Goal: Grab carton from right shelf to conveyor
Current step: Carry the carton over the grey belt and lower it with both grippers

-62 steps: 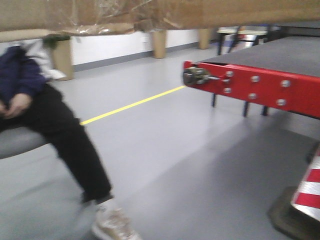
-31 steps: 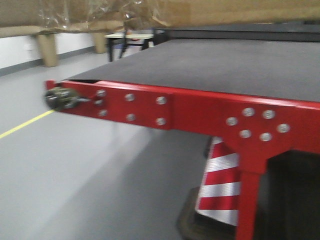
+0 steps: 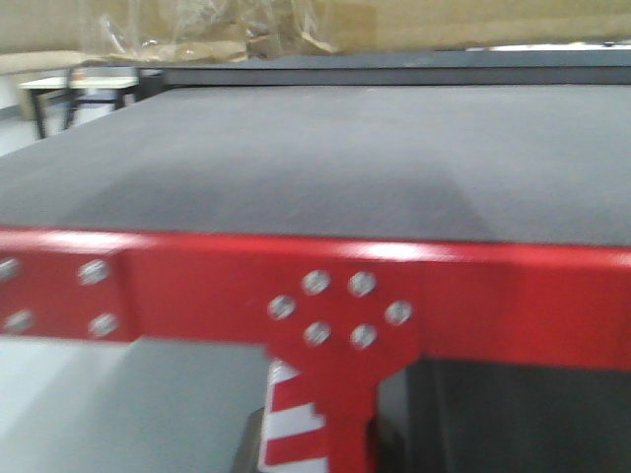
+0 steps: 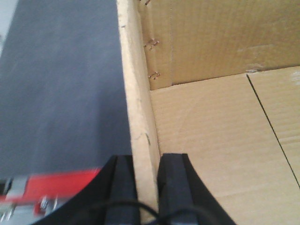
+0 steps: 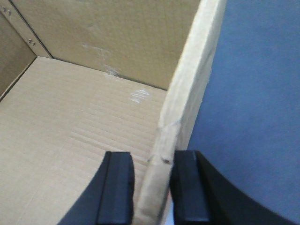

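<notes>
The carton [image 3: 296, 25], brown cardboard with crinkled clear tape, hangs across the top of the front view, above the conveyor's dark grey belt [image 3: 315, 158] and red bolted front edge [image 3: 493, 286]. In the left wrist view my left gripper [image 4: 146, 164] is shut on the carton's left wall, with the open carton floor [image 4: 211, 140] to its right and the conveyor belt [image 4: 61, 84] below on the left. My right gripper [image 5: 152, 164] is shut on the carton's right wall, beside the carton floor [image 5: 70, 117], with the belt [image 5: 253, 117] beneath. The right shelf is out of view.
A red-and-white striped cone [image 3: 291, 429] stands on the grey floor [image 3: 118, 414] under the conveyor's front edge. A small table [image 3: 69, 89] sits at the far left behind the belt.
The view has swung round onto the conveyor and come closer. The seated person and the yellow floor line have left the frame. The carton stays held overhead.
</notes>
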Available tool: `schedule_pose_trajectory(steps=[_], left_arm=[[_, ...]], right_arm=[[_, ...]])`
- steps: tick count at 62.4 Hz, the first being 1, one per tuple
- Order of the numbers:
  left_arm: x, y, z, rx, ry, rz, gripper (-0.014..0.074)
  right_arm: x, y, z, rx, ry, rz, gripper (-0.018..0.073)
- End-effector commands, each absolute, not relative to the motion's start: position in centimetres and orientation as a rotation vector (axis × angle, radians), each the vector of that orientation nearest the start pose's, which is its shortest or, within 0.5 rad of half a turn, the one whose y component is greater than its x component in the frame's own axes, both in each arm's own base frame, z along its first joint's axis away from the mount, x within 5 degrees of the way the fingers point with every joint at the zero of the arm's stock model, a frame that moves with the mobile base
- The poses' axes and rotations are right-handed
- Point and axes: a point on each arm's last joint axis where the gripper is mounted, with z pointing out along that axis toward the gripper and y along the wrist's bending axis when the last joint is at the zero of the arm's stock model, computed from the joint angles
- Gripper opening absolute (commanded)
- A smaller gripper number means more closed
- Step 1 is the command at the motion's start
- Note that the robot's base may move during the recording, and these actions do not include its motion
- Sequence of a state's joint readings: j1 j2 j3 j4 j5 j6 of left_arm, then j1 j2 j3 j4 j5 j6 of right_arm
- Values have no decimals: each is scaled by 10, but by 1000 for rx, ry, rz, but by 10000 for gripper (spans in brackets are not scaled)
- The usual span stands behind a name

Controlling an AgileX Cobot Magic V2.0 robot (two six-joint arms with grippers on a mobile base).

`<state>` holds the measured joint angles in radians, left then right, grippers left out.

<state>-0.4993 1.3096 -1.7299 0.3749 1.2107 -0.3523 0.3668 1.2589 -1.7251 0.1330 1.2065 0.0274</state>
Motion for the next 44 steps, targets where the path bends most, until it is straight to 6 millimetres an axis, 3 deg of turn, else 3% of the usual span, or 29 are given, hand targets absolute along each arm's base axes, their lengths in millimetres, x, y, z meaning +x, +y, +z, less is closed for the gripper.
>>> schedule_pose_trajectory(steps=[1,44], left_arm=[[225,-72,500,101,2144,160,-18],[226,-72,499,102,2147,162,-18]], right_arm=[[197,85,506,-413,2167,345,-66],[201,86,512,-394,2093,355,-66]])
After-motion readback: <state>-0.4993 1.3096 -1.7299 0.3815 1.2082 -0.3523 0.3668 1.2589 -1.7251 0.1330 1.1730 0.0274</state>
